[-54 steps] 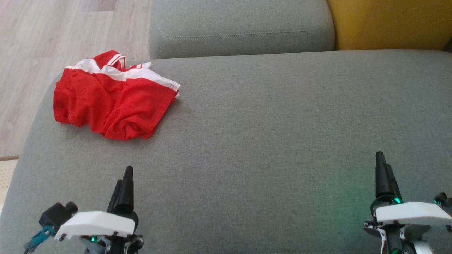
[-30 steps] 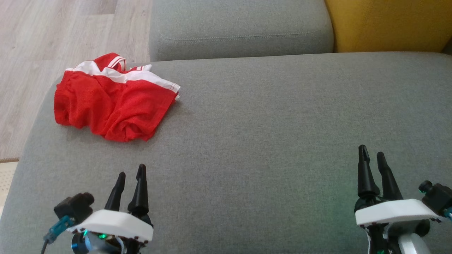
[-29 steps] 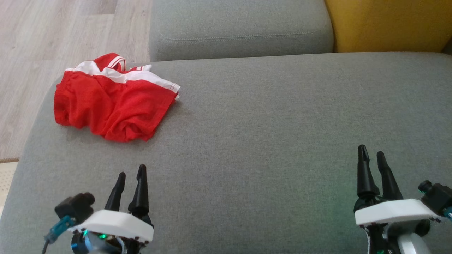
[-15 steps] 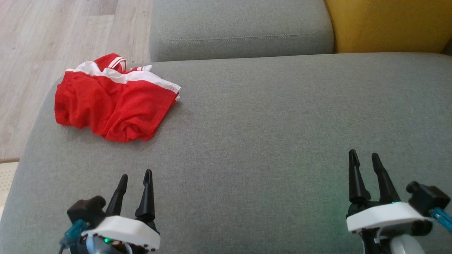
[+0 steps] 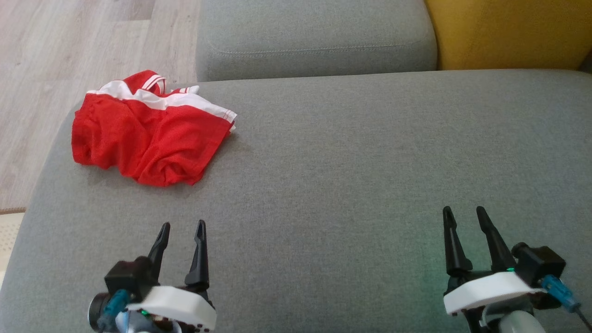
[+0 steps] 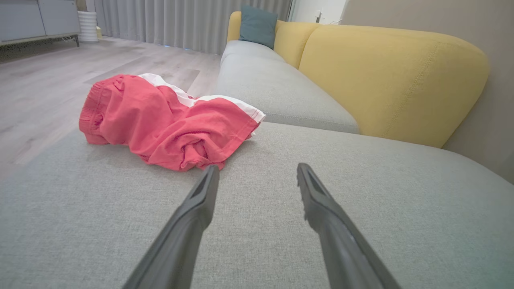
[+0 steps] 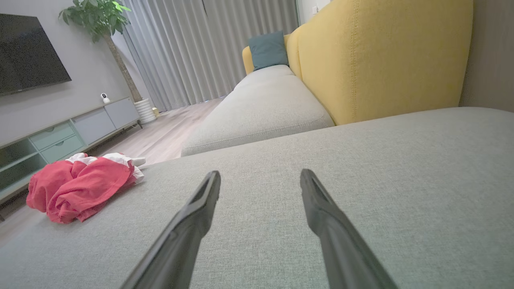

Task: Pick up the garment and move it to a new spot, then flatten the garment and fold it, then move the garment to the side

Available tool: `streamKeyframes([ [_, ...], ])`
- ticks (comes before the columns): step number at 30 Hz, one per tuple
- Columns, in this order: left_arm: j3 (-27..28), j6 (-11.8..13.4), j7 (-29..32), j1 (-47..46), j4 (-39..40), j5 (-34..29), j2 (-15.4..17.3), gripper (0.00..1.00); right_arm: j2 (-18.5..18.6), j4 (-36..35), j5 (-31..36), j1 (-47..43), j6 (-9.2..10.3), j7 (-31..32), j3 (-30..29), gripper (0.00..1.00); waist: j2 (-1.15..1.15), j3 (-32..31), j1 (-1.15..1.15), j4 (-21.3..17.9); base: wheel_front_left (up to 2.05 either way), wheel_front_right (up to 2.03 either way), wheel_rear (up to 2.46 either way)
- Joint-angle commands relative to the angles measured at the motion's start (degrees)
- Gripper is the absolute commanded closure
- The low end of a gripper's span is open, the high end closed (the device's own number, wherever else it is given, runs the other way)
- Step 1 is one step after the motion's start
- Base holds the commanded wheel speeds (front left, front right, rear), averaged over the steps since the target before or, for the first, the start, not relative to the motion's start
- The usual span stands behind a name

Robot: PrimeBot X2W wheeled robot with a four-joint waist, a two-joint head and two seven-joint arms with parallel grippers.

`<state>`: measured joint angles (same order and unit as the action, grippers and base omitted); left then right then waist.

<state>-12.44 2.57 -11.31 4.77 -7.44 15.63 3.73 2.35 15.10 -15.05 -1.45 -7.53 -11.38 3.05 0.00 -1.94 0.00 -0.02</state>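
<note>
A crumpled red garment [image 5: 143,136] with white trim lies at the far left of the grey sofa seat [image 5: 351,152], close to its left edge. The left wrist view shows the garment [image 6: 160,120] just beyond my left fingers, a little to the left. It lies far off to the left in the right wrist view [image 7: 76,186]. My left gripper [image 5: 181,226] hovers open over the near left of the seat, short of the garment. Over the near right my right gripper [image 5: 462,212] is open too, with nothing between its fingers.
A second grey seat cushion [image 5: 314,37] adjoins at the back, with a yellow backrest [image 5: 508,32] at the back right. Wooden floor [image 5: 41,69] drops away past the seat's left edge. A TV cabinet [image 7: 60,132] and a potted plant [image 7: 100,20] stand far beyond.
Both grippers have turned about their wrists and stayed open. The right one has drifted left. The garment has not moved.
</note>
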Motion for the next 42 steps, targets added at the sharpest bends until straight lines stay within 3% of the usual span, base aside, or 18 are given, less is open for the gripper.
streamKeyframes([
  [1, 0.97, 0.46, -1.15, -1.32, 2.33, -2.34, 0.94, 0.0, 0.47, -1.64, 2.35, 3.35, 0.04, -1.07, 1.39, 0.0, 0.0, -0.03, 0.0, 0.0, 0.0, 0.0, 0.0],
  [17, 0.1, 1.48, -3.67, -1.03, 2.78, -12.09, 1.05, 0.0, 0.53, -1.36, 12.91, 4.25, 0.04, -3.6, 2.41, 0.0, 0.0, -0.1, 0.0, 0.01, 0.0, 0.0, 0.0],
  [42, 1.23, 0.8, -3.69, -1.37, 0.73, -11.67, 0.36, 0.0, 0.53, -1.33, 12.67, 4.32, 0.04, -3.62, 2.47, 0.0, 0.0, -0.05, 0.0, -0.03, 0.0, 0.0, 0.0],
])
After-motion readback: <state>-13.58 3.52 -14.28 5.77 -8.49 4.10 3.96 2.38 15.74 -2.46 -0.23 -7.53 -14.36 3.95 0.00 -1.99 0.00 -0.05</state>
